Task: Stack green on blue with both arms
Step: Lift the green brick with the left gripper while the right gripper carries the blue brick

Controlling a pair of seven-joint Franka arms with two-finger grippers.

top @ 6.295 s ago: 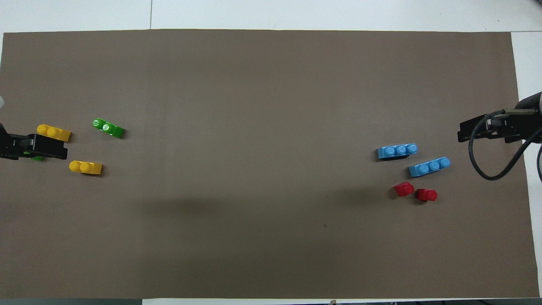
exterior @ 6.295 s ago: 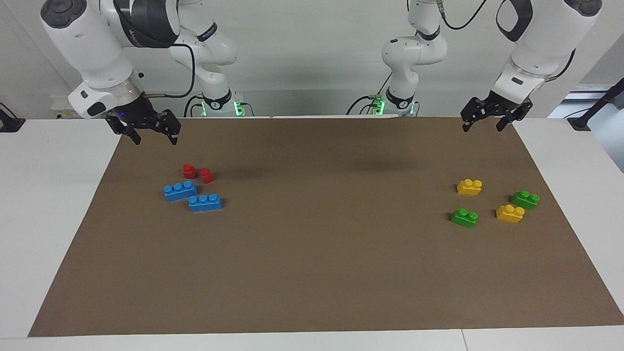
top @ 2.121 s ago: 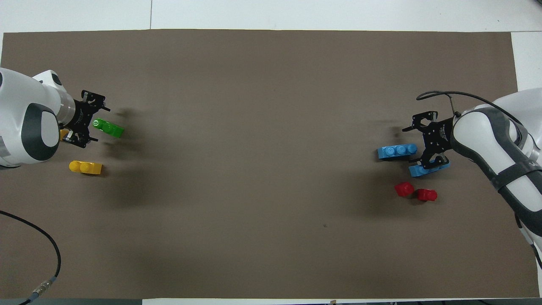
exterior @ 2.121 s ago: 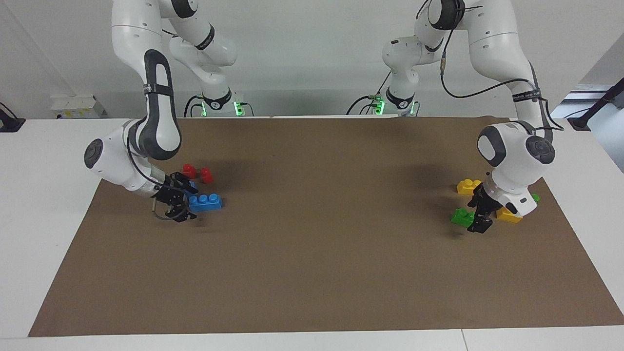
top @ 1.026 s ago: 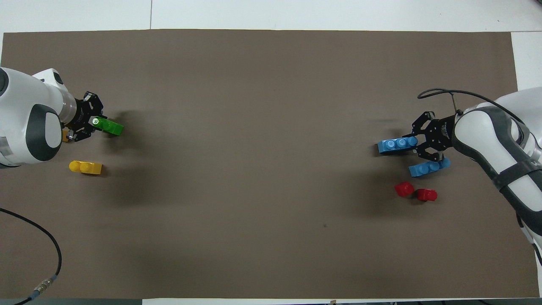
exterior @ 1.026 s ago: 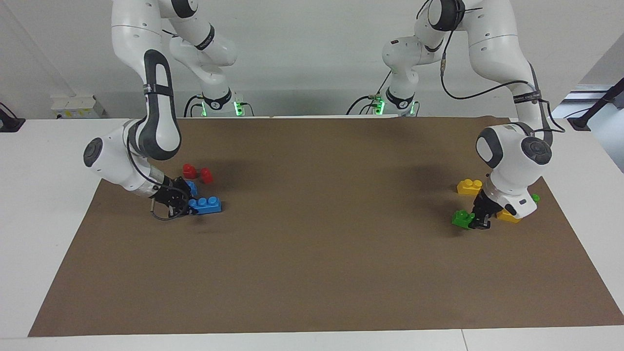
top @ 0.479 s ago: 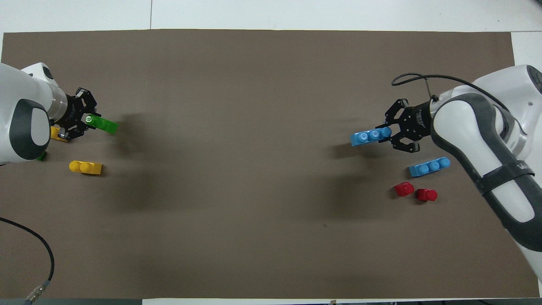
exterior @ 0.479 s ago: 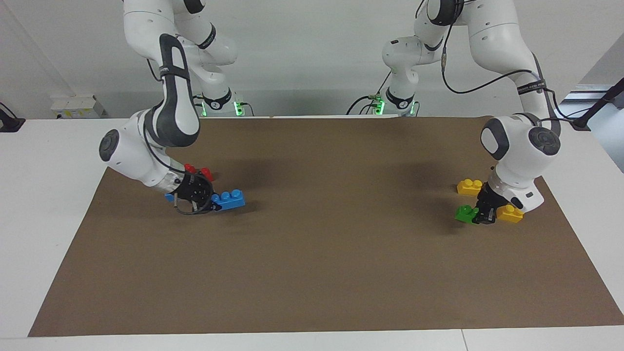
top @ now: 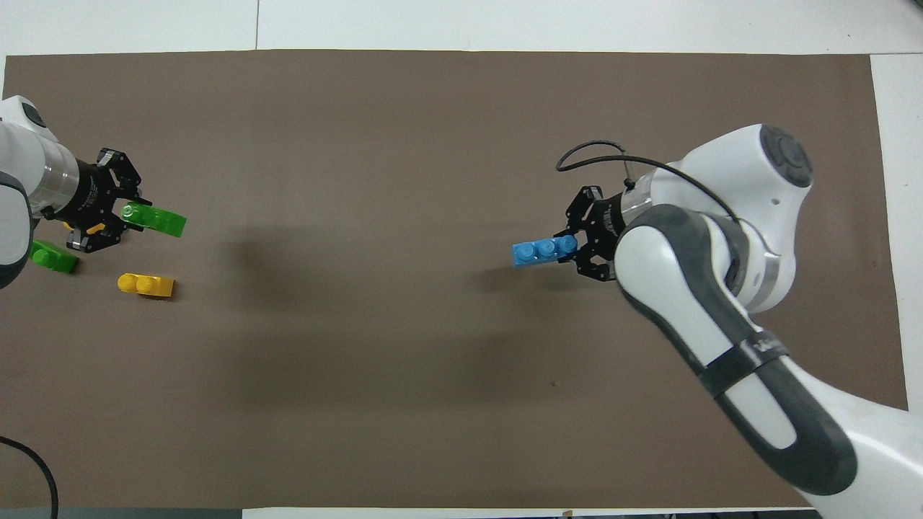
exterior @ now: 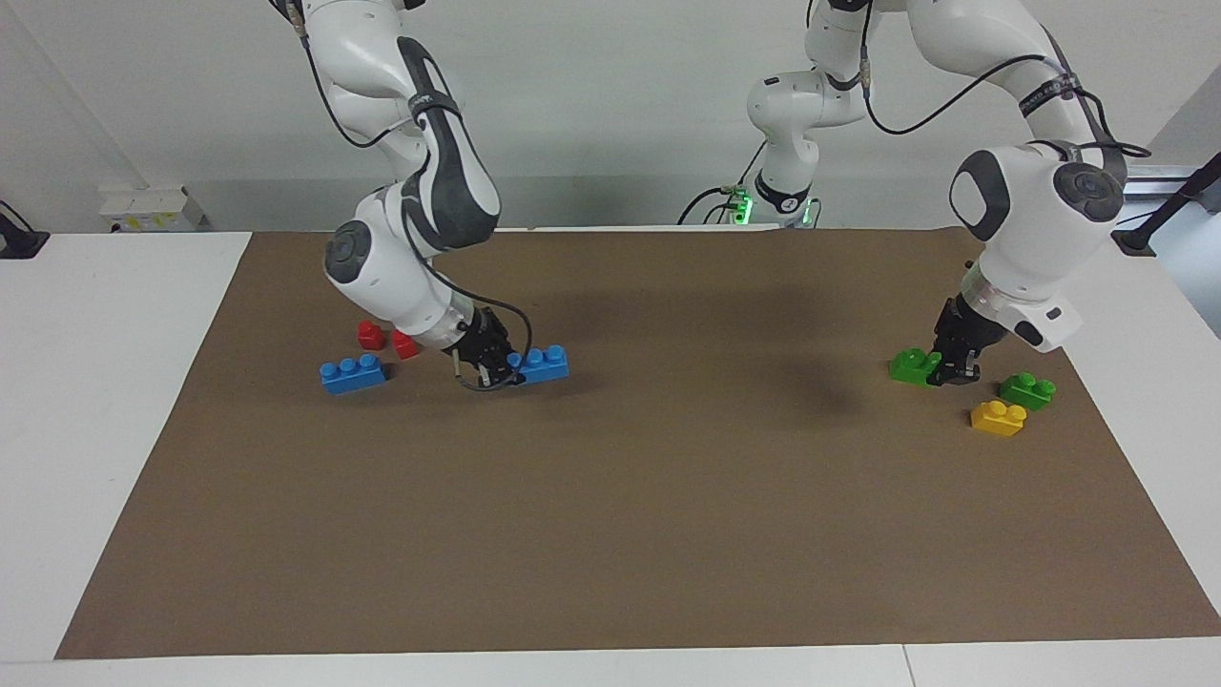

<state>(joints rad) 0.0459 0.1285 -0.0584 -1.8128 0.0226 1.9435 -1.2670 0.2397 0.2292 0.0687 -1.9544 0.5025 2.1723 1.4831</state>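
My right gripper [exterior: 506, 367] is shut on one end of a blue three-stud brick [exterior: 542, 364] and holds it level a little above the brown mat, toward the mat's middle. It also shows in the overhead view [top: 575, 246] with the blue brick [top: 541, 251]. My left gripper [exterior: 941, 370] is shut on a green two-stud brick [exterior: 911, 366] and holds it above the mat at the left arm's end. The overhead view shows that gripper [top: 132, 214] and the green brick [top: 157, 220] too.
A second blue brick [exterior: 353, 373] and two small red bricks [exterior: 370, 334] lie on the mat [exterior: 610, 534] at the right arm's end. A second green brick [exterior: 1027, 389] and a yellow brick [exterior: 998, 418] lie at the left arm's end.
Both grippers closed on their bricks and lifted them. The right gripper has carried the blue brick toward the mat's middle. The left gripper has raised the green brick.
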